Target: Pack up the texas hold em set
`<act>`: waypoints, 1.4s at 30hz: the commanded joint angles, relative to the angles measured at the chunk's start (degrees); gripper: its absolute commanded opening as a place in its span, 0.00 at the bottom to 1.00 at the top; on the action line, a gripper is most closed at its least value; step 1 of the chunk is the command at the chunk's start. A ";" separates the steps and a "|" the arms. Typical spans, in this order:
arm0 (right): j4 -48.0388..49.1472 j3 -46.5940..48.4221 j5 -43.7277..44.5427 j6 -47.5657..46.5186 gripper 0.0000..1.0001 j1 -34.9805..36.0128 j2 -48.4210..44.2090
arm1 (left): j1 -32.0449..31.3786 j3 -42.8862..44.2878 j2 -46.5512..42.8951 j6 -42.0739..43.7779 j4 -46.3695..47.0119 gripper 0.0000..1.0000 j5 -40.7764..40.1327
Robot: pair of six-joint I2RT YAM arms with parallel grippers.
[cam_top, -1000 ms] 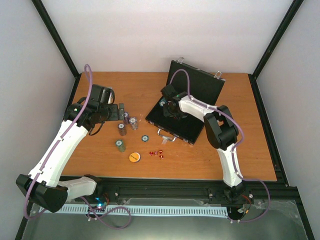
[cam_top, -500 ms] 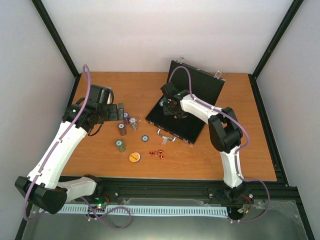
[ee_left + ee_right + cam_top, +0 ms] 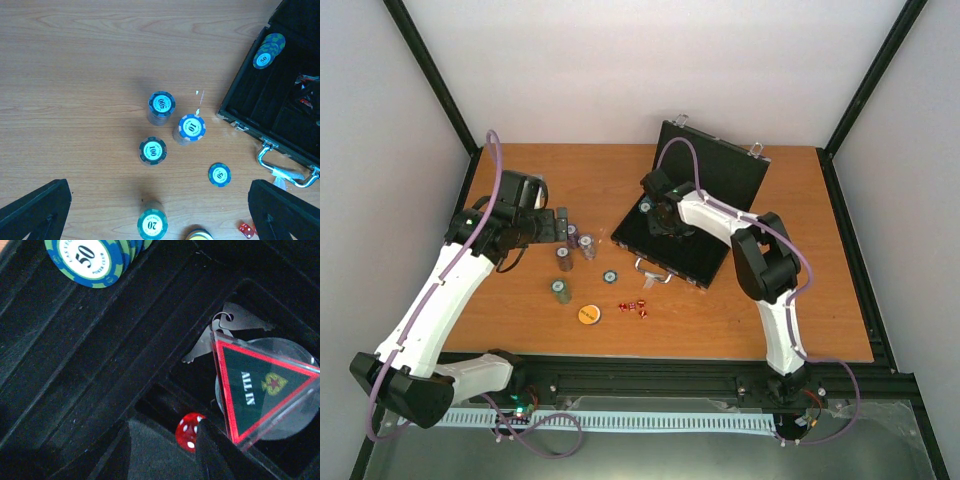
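The black case (image 3: 705,180) lies open at the back middle of the table, its lid up. My right gripper (image 3: 656,212) is down inside the case and part open by a small red die (image 3: 189,431), beside the red-black "ALL IN" triangle (image 3: 255,390) and some keys (image 3: 225,332). A row of 50 chips (image 3: 90,257) sits in a slot. My left gripper (image 3: 157,200) is open above the chip stacks: the 500 stack (image 3: 161,104), the 10 stack (image 3: 192,126), the 100 stack (image 3: 152,151) and the 20 stack (image 3: 152,225). A single 50 chip (image 3: 219,175) lies flat.
The orange disc (image 3: 588,314) and more red dice (image 3: 635,307) lie on the table in front of the case handle (image 3: 655,272). The case front wall (image 3: 240,117) stands right of the chip stacks. Black frame posts edge the table.
My right gripper has shifted slightly inside the case. My left arm has barely moved.
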 commanded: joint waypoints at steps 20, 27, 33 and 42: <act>-0.09 3.26 -0.54 -6.01 0.38 0.06 5.79 | 0.12 -0.07 0.30 -0.15 1.24 1.00 -0.57; 1.93 5.81 -10.57 -7.52 0.38 0.14 5.29 | 0.12 -0.06 0.34 -0.04 1.49 1.00 -0.62; 1.21 4.43 -4.18 -6.81 0.39 0.15 0.97 | 0.12 -0.61 -0.11 -0.13 1.34 1.00 -0.86; -6.25 2.15 3.40 -6.04 0.47 0.07 -2.63 | 0.12 -2.24 -0.30 -1.16 1.63 1.00 -0.24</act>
